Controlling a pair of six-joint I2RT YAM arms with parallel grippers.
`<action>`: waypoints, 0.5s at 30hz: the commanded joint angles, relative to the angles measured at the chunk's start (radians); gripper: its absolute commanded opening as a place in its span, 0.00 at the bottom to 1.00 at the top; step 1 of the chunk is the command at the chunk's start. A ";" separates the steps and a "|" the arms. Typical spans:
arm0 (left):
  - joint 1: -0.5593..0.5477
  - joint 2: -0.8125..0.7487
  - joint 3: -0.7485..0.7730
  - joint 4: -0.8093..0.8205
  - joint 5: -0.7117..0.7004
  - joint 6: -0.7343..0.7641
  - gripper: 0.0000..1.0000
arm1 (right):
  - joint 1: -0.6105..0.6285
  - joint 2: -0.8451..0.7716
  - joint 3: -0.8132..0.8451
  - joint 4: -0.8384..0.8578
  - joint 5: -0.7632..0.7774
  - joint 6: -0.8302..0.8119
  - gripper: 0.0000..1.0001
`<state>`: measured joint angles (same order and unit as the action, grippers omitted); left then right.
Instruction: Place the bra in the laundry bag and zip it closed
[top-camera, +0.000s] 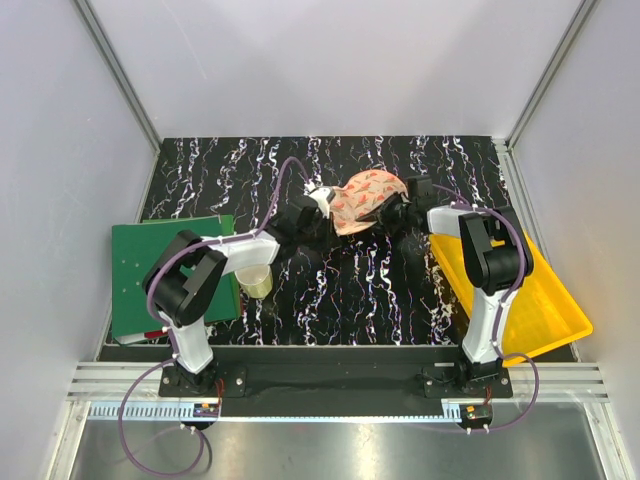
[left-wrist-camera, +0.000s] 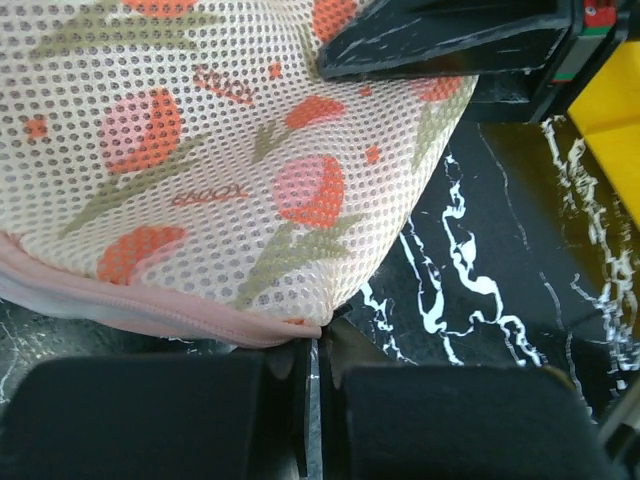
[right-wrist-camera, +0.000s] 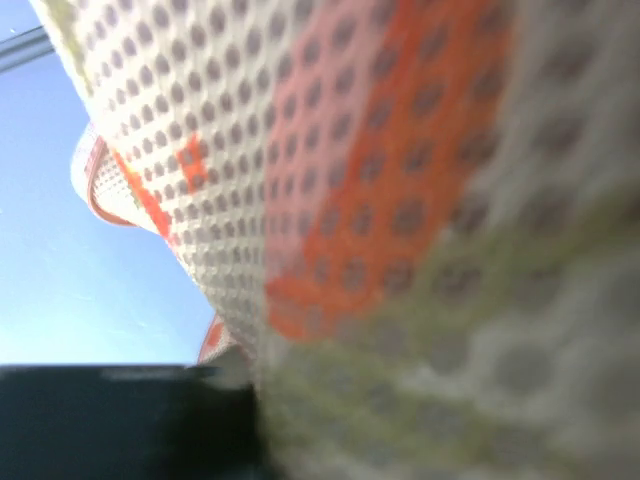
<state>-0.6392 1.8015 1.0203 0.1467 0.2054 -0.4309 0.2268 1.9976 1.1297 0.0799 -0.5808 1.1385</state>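
The laundry bag (top-camera: 367, 197), peach mesh with red tulip marks and a pink rim, stands propped up between both grippers at the middle back of the table. My left gripper (top-camera: 322, 204) is at its left side. In the left wrist view the gripper (left-wrist-camera: 318, 350) is shut, pinching the bag's pink rim (left-wrist-camera: 150, 310) at its lowest tip. My right gripper (top-camera: 393, 214) is at the bag's right side. In the right wrist view the mesh (right-wrist-camera: 400, 200) fills the frame right against the camera, with one black finger (right-wrist-camera: 110, 420) at lower left. The bra is out of view.
A green board (top-camera: 175, 275) lies at the left with a translucent yellowish cup (top-camera: 254, 281) by its right edge. A yellow tray (top-camera: 530, 300) sits at the right and also shows in the left wrist view (left-wrist-camera: 610, 130). The table is black marble pattern (top-camera: 340, 290).
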 joint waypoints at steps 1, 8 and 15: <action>0.036 -0.007 -0.008 0.039 0.077 -0.098 0.00 | -0.050 -0.048 -0.016 -0.045 0.070 -0.094 0.46; 0.036 0.087 -0.017 0.175 0.192 -0.276 0.00 | -0.035 -0.197 -0.198 0.029 0.059 -0.056 0.73; 0.016 0.104 -0.022 0.206 0.204 -0.312 0.00 | 0.035 -0.269 -0.277 0.127 0.096 -0.025 0.86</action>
<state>-0.6090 1.9091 0.9993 0.2584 0.3653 -0.7021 0.2150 1.7691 0.8654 0.1120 -0.5251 1.1069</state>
